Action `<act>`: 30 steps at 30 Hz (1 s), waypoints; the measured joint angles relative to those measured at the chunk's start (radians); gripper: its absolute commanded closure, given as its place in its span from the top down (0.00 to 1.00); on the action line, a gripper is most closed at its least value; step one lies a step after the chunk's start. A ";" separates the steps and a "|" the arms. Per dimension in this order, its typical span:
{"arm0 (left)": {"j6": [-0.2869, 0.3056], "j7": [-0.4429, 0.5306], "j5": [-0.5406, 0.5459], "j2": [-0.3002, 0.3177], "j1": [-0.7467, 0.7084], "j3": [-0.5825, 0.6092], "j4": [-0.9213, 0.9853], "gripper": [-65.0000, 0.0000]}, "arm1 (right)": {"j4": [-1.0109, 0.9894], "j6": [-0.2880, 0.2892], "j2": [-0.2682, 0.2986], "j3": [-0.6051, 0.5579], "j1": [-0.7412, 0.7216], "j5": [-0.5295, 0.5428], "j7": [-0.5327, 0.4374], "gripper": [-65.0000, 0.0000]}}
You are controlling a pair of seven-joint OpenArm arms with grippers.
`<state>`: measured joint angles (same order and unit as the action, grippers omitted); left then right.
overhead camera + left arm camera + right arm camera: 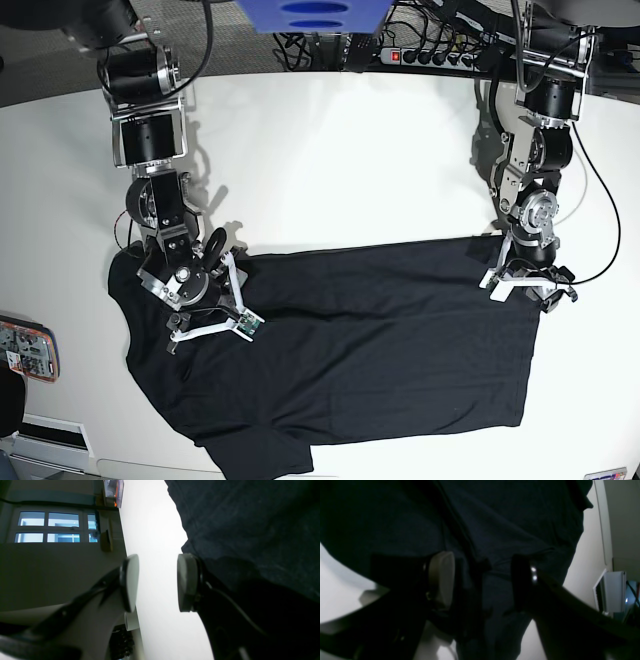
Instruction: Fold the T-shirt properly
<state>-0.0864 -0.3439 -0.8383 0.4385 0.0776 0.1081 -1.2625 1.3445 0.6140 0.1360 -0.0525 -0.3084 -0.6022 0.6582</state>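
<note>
My left claw [157, 582], black arms ending in round pale grey pads [186, 582], stands partly open with nothing between its jaws, bent down low from a black and silver arm [535, 150]. My right claw [480, 580] hovers open above the plain black T-shirt [370, 340]; one pale pad [442, 576] shows, the other finger is dark. Those jaws pinch no fabric. My right arm [150, 150] reaches downward, wrist turned inward.

Overhead base view; two close wrist views.
</note>
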 measured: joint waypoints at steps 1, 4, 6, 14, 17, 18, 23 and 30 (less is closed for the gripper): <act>0.000 0.000 0.000 0.000 0.000 0.000 0.000 0.37 | -0.014 0.000 0.000 -0.014 -0.011 0.000 0.001 0.52; 0.000 0.000 0.000 0.000 0.000 0.000 0.000 0.37 | -0.104 -0.053 0.002 -0.090 -0.074 0.003 0.000 0.52; 0.002 0.000 0.002 0.000 0.000 0.000 0.000 0.37 | -0.142 -0.122 -0.001 -0.131 -0.091 0.000 -0.008 0.52; 0.000 0.000 0.000 0.000 0.000 0.000 0.000 0.37 | -0.162 -0.129 0.001 -0.165 -0.079 0.006 0.000 0.52; 0.000 0.000 0.000 0.000 0.000 0.000 0.000 0.37 | -0.204 -0.136 -0.002 -0.165 -0.093 0.009 -0.015 0.52; 0.000 0.000 -0.001 0.000 0.000 -0.002 0.000 0.37 | -0.232 -0.135 -0.003 -0.165 -0.093 0.010 -0.016 0.52; 0.002 0.000 0.000 0.002 0.000 -0.002 0.000 0.37 | -0.284 -0.143 0.000 -0.165 -0.097 0.018 -0.053 0.52; 0.001 0.002 0.000 0.002 0.000 -0.002 0.000 0.37 | -0.278 -0.151 -0.003 -0.163 -0.093 0.018 -0.053 0.48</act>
<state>-0.0856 -0.3416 -0.8383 0.4400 0.0776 0.1066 -1.2625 1.0660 0.4625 0.1333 -0.2153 -0.4011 -0.5838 0.6056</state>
